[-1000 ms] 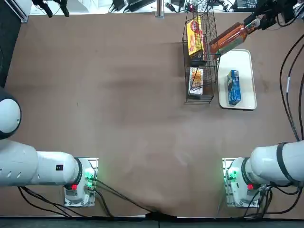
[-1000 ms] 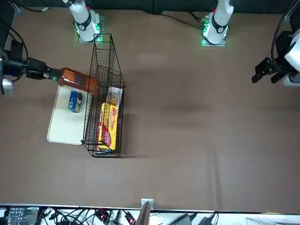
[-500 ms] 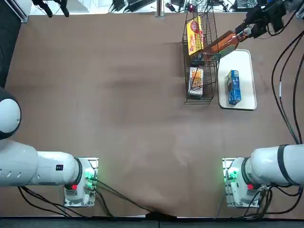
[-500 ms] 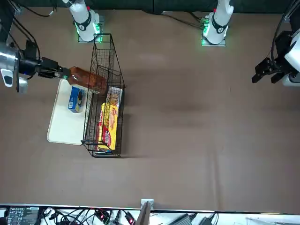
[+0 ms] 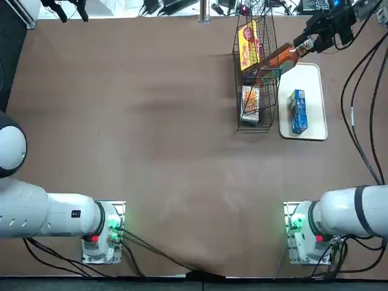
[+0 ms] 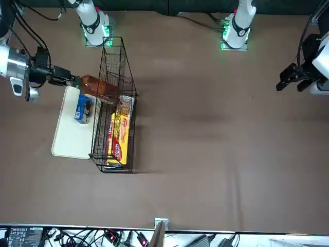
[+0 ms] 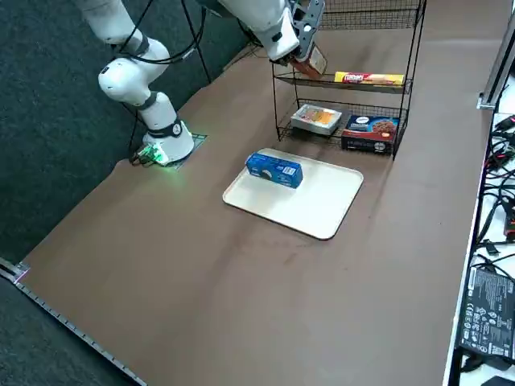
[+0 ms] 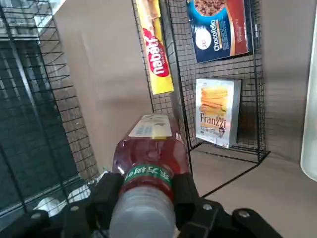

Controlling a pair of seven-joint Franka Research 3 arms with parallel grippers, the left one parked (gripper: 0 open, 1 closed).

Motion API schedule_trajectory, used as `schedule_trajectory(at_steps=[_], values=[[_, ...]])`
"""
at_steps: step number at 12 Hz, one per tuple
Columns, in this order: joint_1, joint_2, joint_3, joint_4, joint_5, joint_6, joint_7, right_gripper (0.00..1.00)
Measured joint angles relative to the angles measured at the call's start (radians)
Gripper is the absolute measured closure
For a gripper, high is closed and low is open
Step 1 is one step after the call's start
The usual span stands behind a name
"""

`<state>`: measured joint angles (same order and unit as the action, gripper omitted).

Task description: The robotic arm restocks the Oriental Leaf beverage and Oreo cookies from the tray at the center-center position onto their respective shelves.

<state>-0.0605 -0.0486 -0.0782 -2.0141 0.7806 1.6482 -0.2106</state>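
My right gripper [image 5: 305, 42] is shut on the neck of the Oriental Leaf beverage [image 5: 274, 59], an amber bottle held nearly level. Its base reaches into an upper tier of the wire shelves [image 5: 267, 124]. In the front view the gripper [image 6: 73, 81] holds the bottle [image 6: 100, 88] at the shelves' [image 6: 104, 42] side. The wrist view shows both fingers [image 8: 107, 194] clamped below the white cap, with the bottle [image 8: 150, 152] pointing into the mesh. The blue Oreo cookies box [image 5: 297, 111] lies on the white tray [image 5: 308, 77] beside the shelves, seen too as the box [image 7: 274, 170] on the tray [image 7: 322, 203].
The shelves hold a long yellow pack [image 8: 154, 55], a blue-red box [image 8: 218, 29] and a small white-yellow box [image 8: 216, 113]. Black cables [image 5: 357, 91] trail along the table's right edge. The arm bases [image 5: 303, 233] stand at the near edge.
My right gripper has carried the bottle leftward toward the shelves; its base has gone from beside the wire frame to inside an upper tier. The Oreo box has stayed put.
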Motion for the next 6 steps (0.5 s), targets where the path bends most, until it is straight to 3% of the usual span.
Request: schedule_trajectory(at_steps=[6], values=[[0.022,-0.023,0.010,-0.075,0.029,0.075,0.015,0.42]])
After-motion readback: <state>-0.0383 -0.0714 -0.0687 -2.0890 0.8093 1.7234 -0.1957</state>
